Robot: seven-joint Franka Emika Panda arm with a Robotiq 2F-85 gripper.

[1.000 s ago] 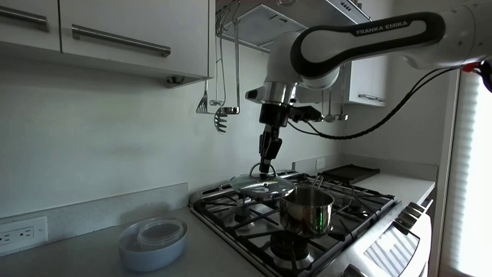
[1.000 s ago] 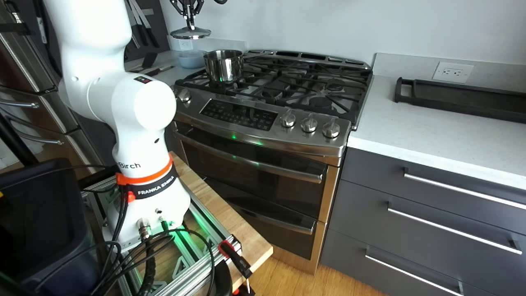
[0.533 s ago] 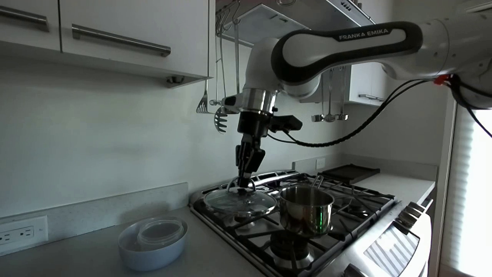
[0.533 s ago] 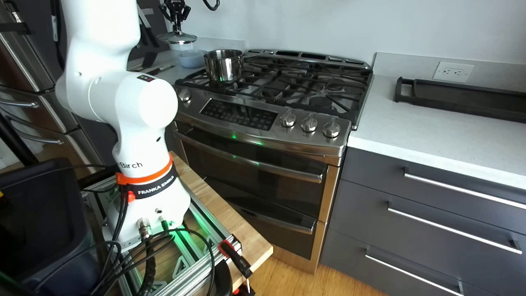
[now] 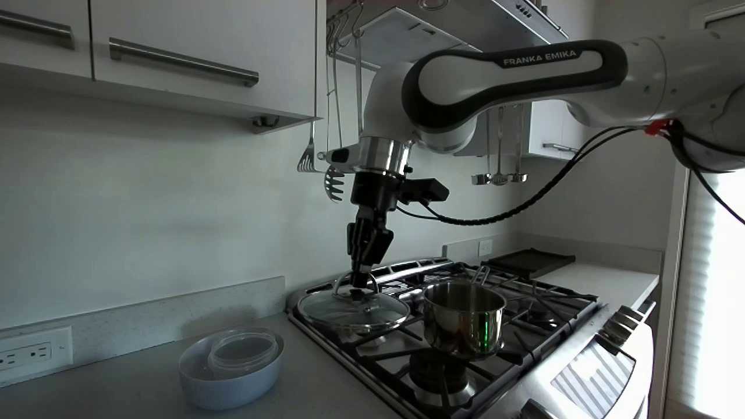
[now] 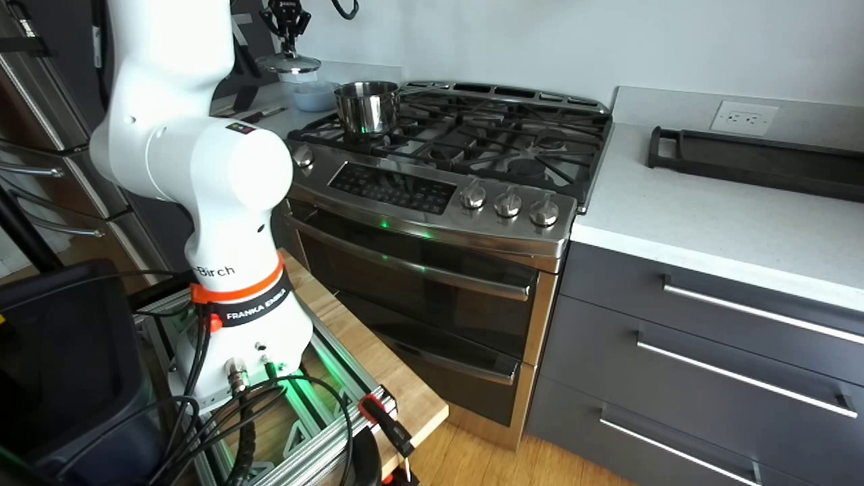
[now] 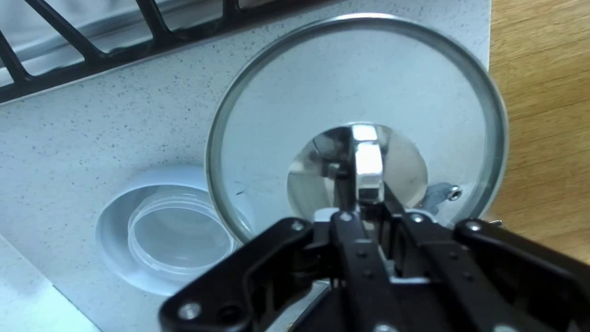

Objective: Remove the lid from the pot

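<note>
Over the speckled counter [image 7: 152, 106], held up in mid-air, hangs a clear glass lid [image 5: 354, 311] w/ a steel rim. Holding it from above: the robot's gripper [image 5: 359, 281], pointing straight down, jaws drawn in to approx. the width of the lid's handle [image 7: 368, 161], one black finger each side of that shiny metal loop. Lid is approx. level, handle side up. It's a round disc, so the long axis to note is the handle's: in the wrist view the loop runs 12 to 6 o'clock, w/ a small metal-ringed vent [image 7: 454, 192] at abt 4. Around the lid in that view: pale bowl [image 7: 113, 230] at abt 8, partly overlapped by the lid's edge, w/ a clear tub [image 7: 182, 235] nested in it; black stove grate [image 7: 160, 40] at abt 10; wood floor [image 7: 544, 129] at 3. Stainless pot [image 5: 464, 323], upright & uncovered, stands on the stove [image 6: 412, 233], apart from the lid; in both exterior views it's btwn 3 & 4 o'clock from the lid, w/ a green glint low on its side.
</note>
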